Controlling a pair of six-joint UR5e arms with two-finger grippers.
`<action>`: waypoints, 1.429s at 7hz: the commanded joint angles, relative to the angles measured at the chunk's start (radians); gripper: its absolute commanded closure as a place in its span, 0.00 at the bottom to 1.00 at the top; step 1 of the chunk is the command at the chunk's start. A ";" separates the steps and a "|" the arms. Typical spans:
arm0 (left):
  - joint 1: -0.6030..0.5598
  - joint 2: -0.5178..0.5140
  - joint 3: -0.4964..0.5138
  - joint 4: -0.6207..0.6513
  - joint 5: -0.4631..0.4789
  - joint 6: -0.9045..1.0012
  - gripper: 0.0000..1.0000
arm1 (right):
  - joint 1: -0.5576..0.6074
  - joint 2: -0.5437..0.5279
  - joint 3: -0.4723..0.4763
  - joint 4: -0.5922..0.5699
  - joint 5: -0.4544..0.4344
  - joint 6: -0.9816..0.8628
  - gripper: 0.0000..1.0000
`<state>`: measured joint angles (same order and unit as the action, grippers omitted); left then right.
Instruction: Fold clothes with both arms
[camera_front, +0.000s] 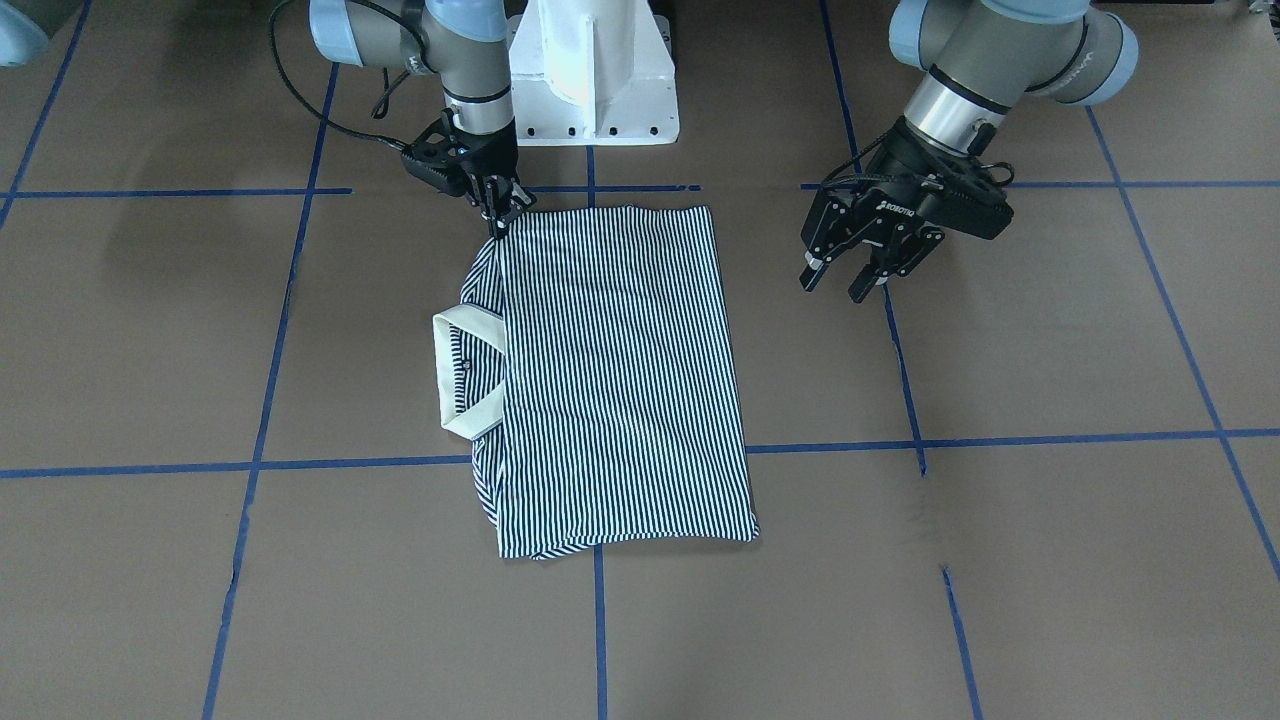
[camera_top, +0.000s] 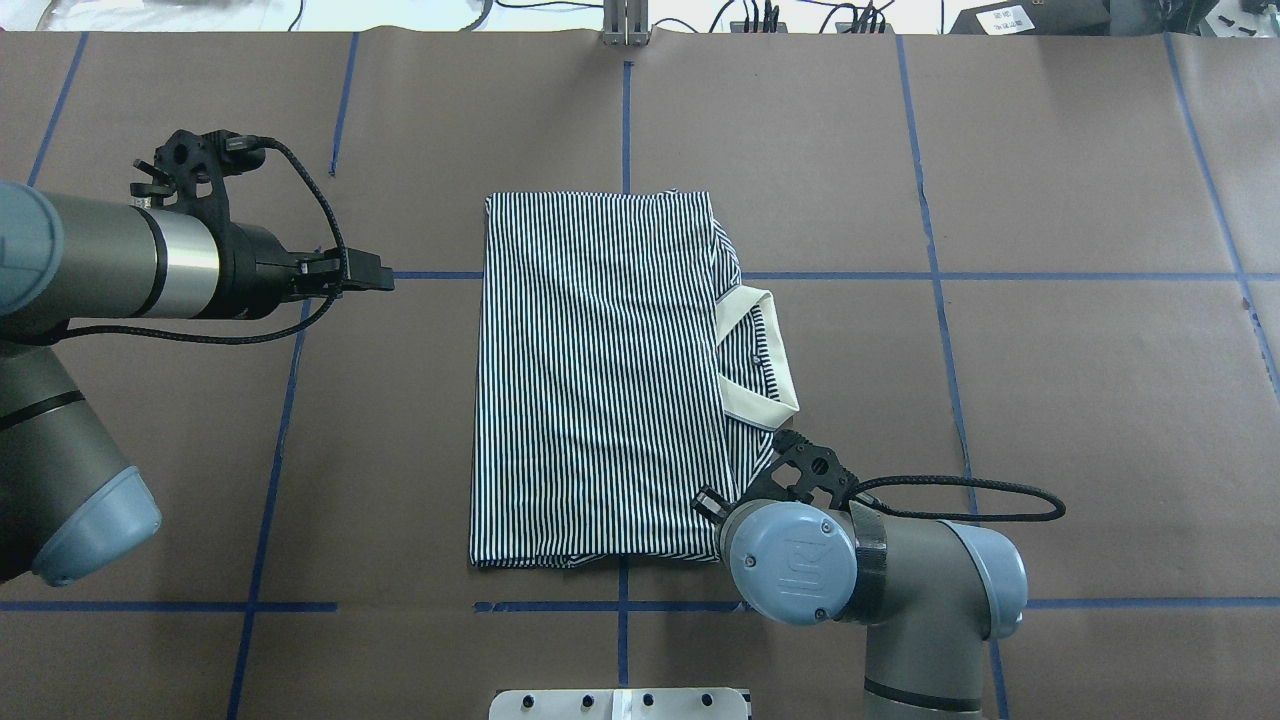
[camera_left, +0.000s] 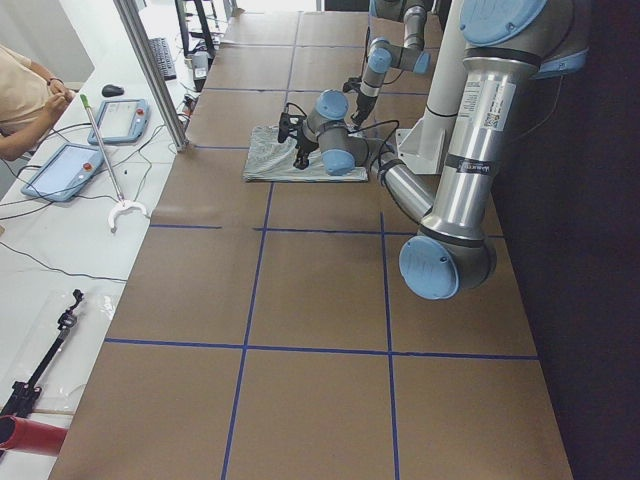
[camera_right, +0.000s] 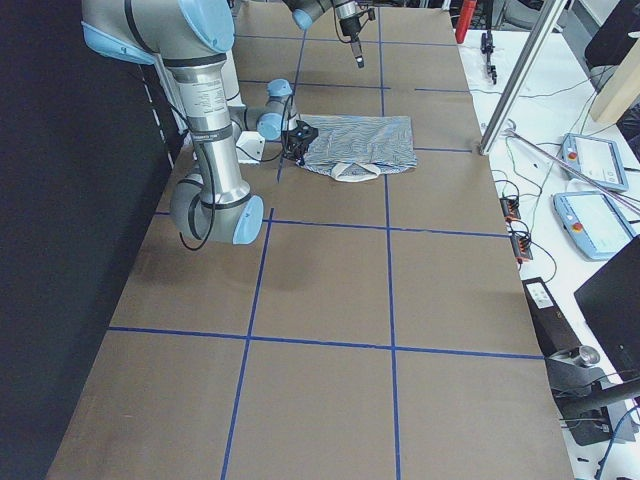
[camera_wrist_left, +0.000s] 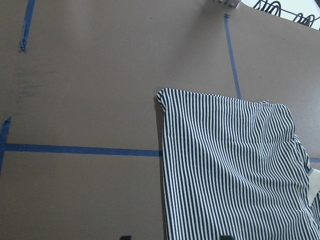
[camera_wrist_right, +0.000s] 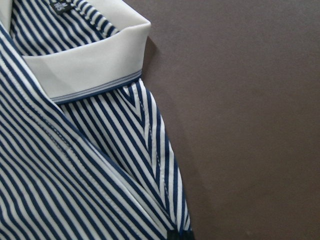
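The striped polo shirt (camera_front: 620, 380) lies folded into a flat rectangle in the middle of the table, cream collar (camera_front: 465, 375) sticking out at one side. It also shows in the overhead view (camera_top: 600, 380). My right gripper (camera_front: 498, 225) points down at the shirt's near corner beside the collar, fingers pinched together on the fabric edge. In the right wrist view the shirt (camera_wrist_right: 75, 165) and collar (camera_wrist_right: 85, 65) fill the left half or so of the frame. My left gripper (camera_front: 835, 287) is open and empty above bare table, well off the shirt's other side. The left wrist view shows the shirt's far corner (camera_wrist_left: 235, 170).
The white pedestal (camera_front: 590, 70) stands at the robot's edge just behind the shirt. Blue tape lines (camera_front: 600, 620) grid the brown table cover. Operators' tablets (camera_left: 60, 170) and a metal post (camera_left: 150, 70) stand on the white bench beyond the far edge.
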<state>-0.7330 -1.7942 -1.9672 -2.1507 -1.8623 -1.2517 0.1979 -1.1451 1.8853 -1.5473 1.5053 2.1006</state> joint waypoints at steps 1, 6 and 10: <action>0.001 0.004 -0.010 0.000 0.000 -0.017 0.33 | 0.014 0.001 0.018 -0.001 0.050 -0.001 1.00; 0.315 -0.004 -0.019 0.002 0.219 -0.439 0.33 | 0.017 -0.022 0.063 -0.001 0.056 -0.005 1.00; 0.480 0.003 0.073 0.003 0.330 -0.524 0.33 | 0.015 -0.019 0.063 0.001 0.056 -0.005 1.00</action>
<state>-0.2889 -1.7939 -1.9204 -2.1478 -1.5430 -1.7438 0.2138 -1.1659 1.9481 -1.5465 1.5616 2.0954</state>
